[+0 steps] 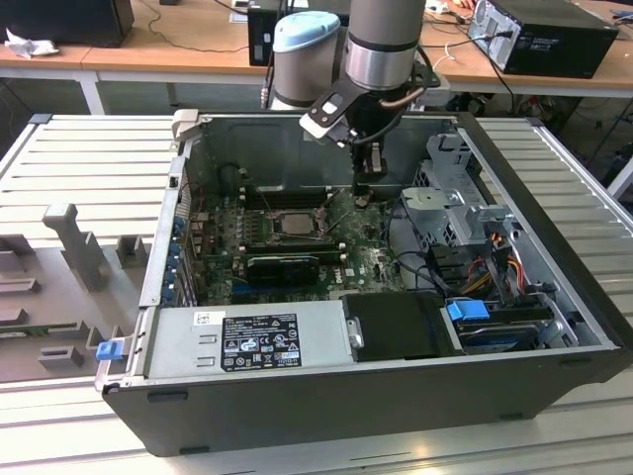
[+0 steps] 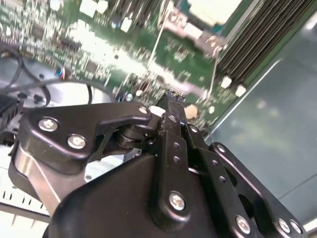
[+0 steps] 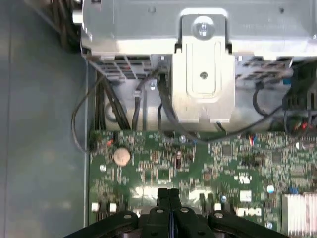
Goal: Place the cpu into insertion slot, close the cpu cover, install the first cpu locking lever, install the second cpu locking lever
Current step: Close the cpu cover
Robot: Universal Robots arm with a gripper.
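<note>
since the cpu [image 1: 293, 224] already lies in the insertion slot [image 1: 265, 226] on the green motherboard [image 1: 368, 259], with what looks like the cpu cover [image 2: 189, 29] down around it, the work seems to be at the locking levers; i cannot tell whether either is latched. the hand [image 1: 367, 188] hangs just beside the slot, toward the exterior view's right, its fingers [image 3: 164, 196] pinched together on nothing. such a narrow tip suits a thin lever: press low and sideways, clear of the memory slots [image 2: 247, 44], never bearing on the cpu.
</note>
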